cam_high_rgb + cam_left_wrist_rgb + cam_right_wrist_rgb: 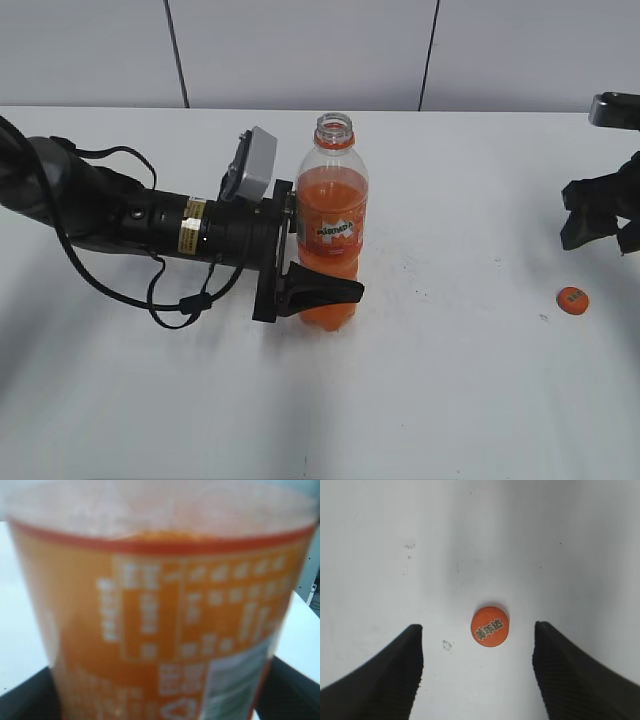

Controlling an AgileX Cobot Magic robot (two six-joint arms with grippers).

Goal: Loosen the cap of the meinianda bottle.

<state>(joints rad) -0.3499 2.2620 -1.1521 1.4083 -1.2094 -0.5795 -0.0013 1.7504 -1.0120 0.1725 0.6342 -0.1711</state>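
While standing within the open left tool, meinianda bottle uncapped; cap on table beneath spread right tool.

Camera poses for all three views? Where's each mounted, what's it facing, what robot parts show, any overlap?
Exterior: raised, angled down at the white table; shows left gripper open around the upright, uncapped meinianda bottle, right gripper at the right edge.
Left wrist: pressed against the bottle label; dark fingers in bottom corners.
Right wrist: looks straight down at the cap between open fingers.
Shared: exterior also catches the cap.
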